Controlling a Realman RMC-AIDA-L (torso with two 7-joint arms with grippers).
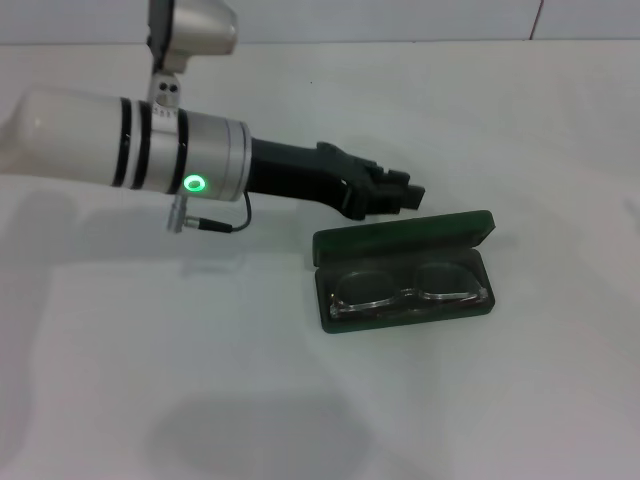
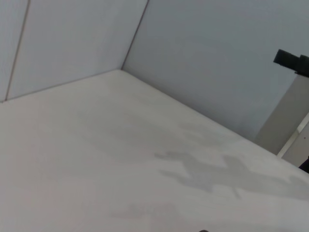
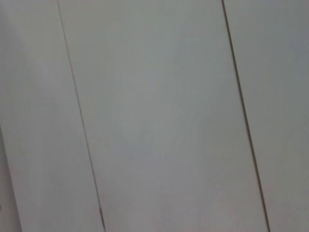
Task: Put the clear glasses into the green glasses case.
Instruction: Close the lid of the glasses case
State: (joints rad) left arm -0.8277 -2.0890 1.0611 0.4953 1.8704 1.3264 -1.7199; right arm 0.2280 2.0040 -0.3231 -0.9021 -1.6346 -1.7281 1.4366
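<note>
The green glasses case [image 1: 402, 237] lies open on the white table, right of centre in the head view, with its lid tilted back on the far side. The clear glasses [image 1: 410, 290] lie inside its lower half, lenses side by side, nothing touching them. My left gripper [image 1: 410, 195] reaches in from the left on a white and black arm and hovers just beyond the case's lid, apart from it and holding nothing. The left wrist view shows mostly bare table and wall. The right gripper is just in view at the right edge there.
The white table [image 1: 200, 380] spreads around the case. A grey wall [image 2: 217, 58] rises at the far edge, with a pale post beside it. The right wrist view shows only wall panels [image 3: 154, 116].
</note>
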